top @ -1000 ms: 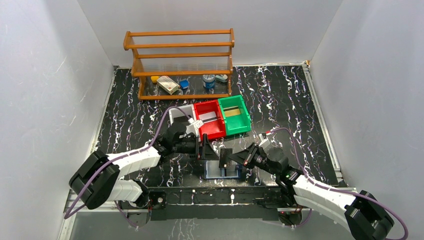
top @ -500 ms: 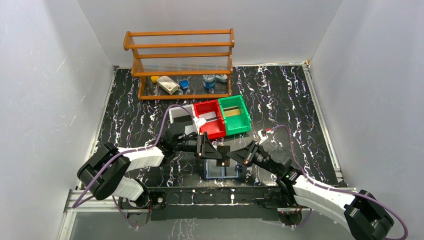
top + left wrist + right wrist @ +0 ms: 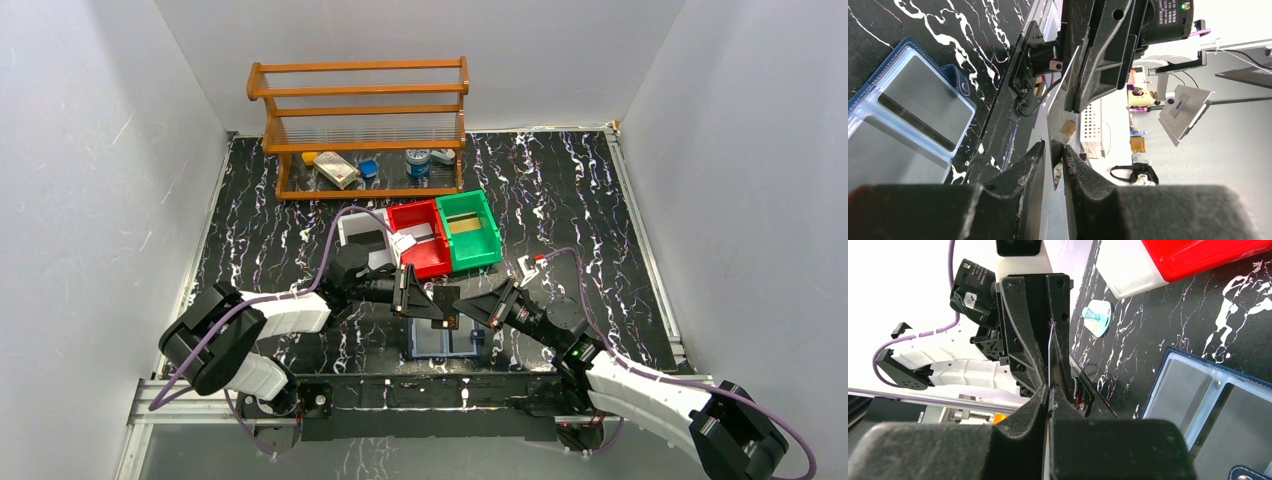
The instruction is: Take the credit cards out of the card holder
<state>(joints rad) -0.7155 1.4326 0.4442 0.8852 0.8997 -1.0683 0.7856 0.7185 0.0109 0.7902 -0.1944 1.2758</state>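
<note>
The card holder [image 3: 443, 342] lies open on the marbled table near its front edge, navy outside with pale blue clear pockets [image 3: 908, 125] [image 3: 1208, 400]. Above it both grippers meet tip to tip. My right gripper [image 3: 470, 305] [image 3: 1049, 392] is shut on a thin credit card [image 3: 448, 305], seen edge-on in the right wrist view [image 3: 1050, 355]. My left gripper [image 3: 425, 300] [image 3: 1053, 150] has its jaws round the card's [image 3: 1060, 107] opposite edge. They are narrowed but open, with a thin gap still showing on one side.
White [image 3: 360, 232], red [image 3: 420, 240] and green [image 3: 470, 228] bins stand just behind the grippers. A wooden rack [image 3: 360, 120] with small items is at the back. A white oval packet [image 3: 1096, 317] lies on the table.
My left gripper has moved right up to the card and its jaws have narrowed round it. The right gripper has lifted the card slightly toward it.
</note>
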